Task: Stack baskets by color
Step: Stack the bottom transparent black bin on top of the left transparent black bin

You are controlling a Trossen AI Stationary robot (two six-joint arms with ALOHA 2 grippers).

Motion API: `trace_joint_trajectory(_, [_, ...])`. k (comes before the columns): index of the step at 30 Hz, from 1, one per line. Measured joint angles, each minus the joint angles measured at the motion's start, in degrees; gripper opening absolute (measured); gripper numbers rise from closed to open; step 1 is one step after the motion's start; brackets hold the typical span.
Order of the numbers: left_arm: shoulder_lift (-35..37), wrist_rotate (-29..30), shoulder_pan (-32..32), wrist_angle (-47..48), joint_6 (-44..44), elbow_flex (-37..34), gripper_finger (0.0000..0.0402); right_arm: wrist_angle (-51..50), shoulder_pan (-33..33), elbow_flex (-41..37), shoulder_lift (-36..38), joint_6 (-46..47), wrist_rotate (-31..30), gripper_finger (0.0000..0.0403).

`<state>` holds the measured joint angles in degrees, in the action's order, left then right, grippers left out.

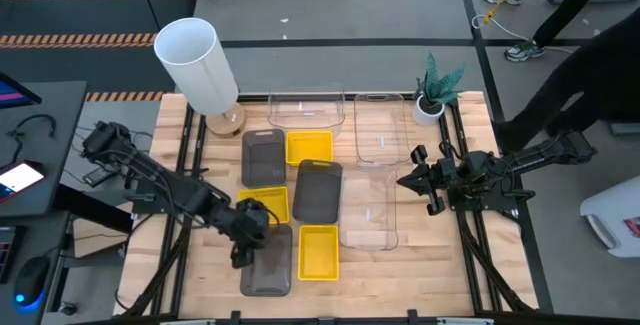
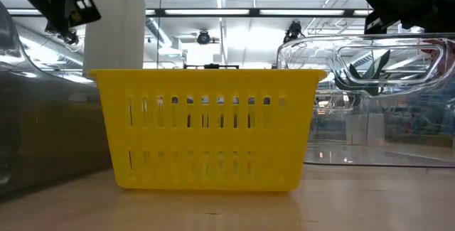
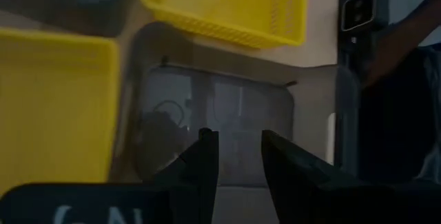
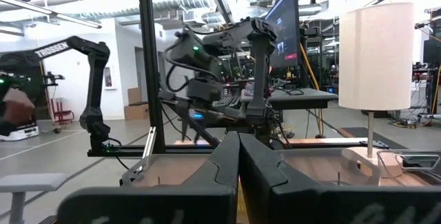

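Observation:
Three dark grey baskets (image 1: 263, 157) (image 1: 317, 190) (image 1: 268, 262), three yellow ones (image 1: 309, 147) (image 1: 265, 203) (image 1: 318, 252) and three clear ones (image 1: 305, 108) (image 1: 380, 125) (image 1: 370, 210) lie singly, bottoms down, on the wooden table. My left gripper (image 1: 245, 248) hangs over the near-left grey basket (image 3: 220, 114). It is open (image 3: 238, 158), slanting down, with nothing between its fingers. Beside that basket lie two yellow baskets (image 3: 55, 107) (image 3: 227, 7). My right gripper (image 1: 403, 180) waits at the table's right side, shut (image 4: 239, 141) and raised.
A tall white cylinder (image 1: 197, 60) stands at the far left corner and a small potted plant (image 1: 437, 90) at the far right. In the low view a yellow basket (image 2: 206, 131) fills the front, with a grey one (image 2: 43, 138) to its left. A person (image 1: 590, 65) stands beyond the right edge.

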<state>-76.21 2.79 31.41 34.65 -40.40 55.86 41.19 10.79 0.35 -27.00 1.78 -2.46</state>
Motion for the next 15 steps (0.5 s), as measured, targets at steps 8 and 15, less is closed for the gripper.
trace_joint_trajectory(8, [-7.91,-2.36,5.17,0.85,-6.56,8.0,0.0116,0.0,0.0,0.01,0.0,0.0,-0.02,0.0016])
trace_joint_trajectory(15, [-16.58,-5.57,12.55,0.86,-8.57,13.54,0.0116,0.0,0.0,-0.01,0.02,0.0,-0.02,0.0016])
